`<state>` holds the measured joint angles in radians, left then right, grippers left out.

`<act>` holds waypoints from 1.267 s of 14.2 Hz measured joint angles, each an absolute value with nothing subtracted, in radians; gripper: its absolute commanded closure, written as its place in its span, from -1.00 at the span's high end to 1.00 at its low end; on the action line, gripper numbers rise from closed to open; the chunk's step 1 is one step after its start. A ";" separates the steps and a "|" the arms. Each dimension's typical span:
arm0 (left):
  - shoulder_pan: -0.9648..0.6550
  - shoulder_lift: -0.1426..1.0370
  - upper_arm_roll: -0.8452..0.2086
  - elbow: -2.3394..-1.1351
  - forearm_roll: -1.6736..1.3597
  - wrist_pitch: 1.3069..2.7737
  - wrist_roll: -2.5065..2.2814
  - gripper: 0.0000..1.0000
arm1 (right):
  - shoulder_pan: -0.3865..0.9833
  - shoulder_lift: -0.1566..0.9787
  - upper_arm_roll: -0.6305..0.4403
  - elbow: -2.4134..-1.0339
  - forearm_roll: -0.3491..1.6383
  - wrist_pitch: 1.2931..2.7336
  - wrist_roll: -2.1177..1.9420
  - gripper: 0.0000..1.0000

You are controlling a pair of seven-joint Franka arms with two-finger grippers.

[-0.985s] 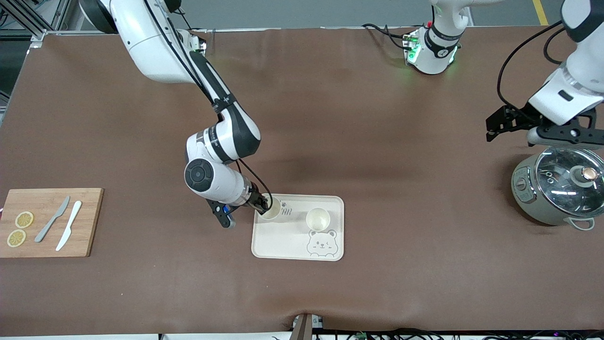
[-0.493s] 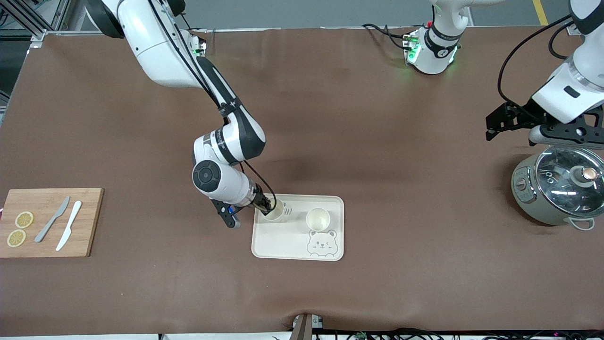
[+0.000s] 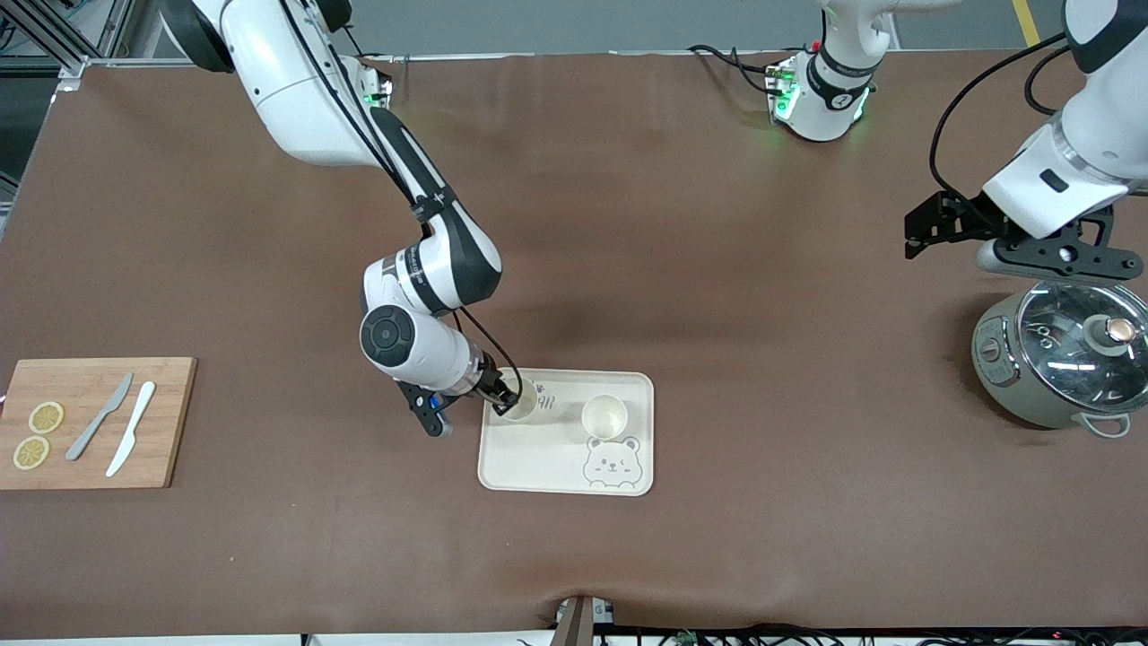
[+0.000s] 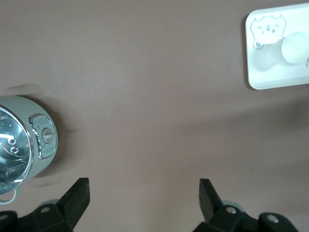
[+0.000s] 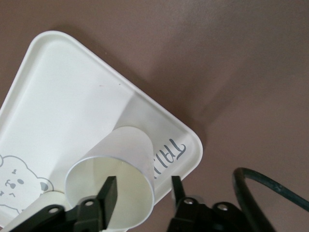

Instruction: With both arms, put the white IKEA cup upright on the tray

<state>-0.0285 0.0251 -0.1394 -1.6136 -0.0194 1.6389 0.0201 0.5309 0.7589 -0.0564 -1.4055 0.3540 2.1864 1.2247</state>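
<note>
A white cup (image 3: 520, 400) stands upright on the corner of the cream bear tray (image 3: 547, 462) that is toward the right arm's end and farther from the front camera. My right gripper (image 3: 504, 395) is open astride its rim. In the right wrist view one finger (image 5: 110, 193) is inside the cup (image 5: 123, 150), the other is outside, and both are clear of the wall. A second white cup (image 3: 604, 415) stands upright on the tray above the bear face. My left gripper (image 3: 913, 235) is open and empty over bare table near the pot; it also shows in the left wrist view (image 4: 144, 193).
A grey-green cooker pot with a glass lid (image 3: 1058, 359) stands at the left arm's end. A wooden cutting board (image 3: 90, 449) with two knives and lemon slices lies at the right arm's end. Brown table surrounds the tray.
My right gripper's fingers have loosened off the cup's rim and the right arm shifted slightly. My left arm has moved its gripper a little away from the pot, toward the bases and the table's middle.
</note>
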 measured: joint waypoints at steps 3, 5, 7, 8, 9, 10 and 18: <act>-0.039 0.042 -0.129 -1.605 -0.019 1.635 0.020 1.00 | 0.481 0.742 -0.063 -1.310 0.354 1.968 1.224 1.00; -0.039 0.044 -0.122 -1.603 -0.019 1.631 0.020 1.00 | 0.429 0.730 -0.063 -1.238 0.354 1.834 1.223 1.00; -0.037 0.044 -0.119 -1.601 -0.019 1.629 0.020 1.00 | 0.400 0.724 -0.063 -1.197 0.354 1.740 1.222 1.00; -0.036 0.044 -0.119 -1.600 -0.019 1.628 0.020 1.00 | 0.394 0.724 -0.063 -1.181 0.354 1.703 1.222 1.00; -0.035 0.044 -0.118 -1.599 -0.019 1.627 0.020 1.00 | 0.391 0.723 -0.063 -1.161 0.352 1.669 1.222 1.00; -0.034 0.044 -0.118 -1.599 -0.019 1.627 0.020 1.00 | 0.387 0.720 -0.064 -1.141 0.347 1.636 1.222 1.00; -0.033 0.053 -0.116 -1.599 -0.019 1.626 0.020 1.00 | 0.202 0.588 0.002 -1.098 0.329 1.497 1.010 1.00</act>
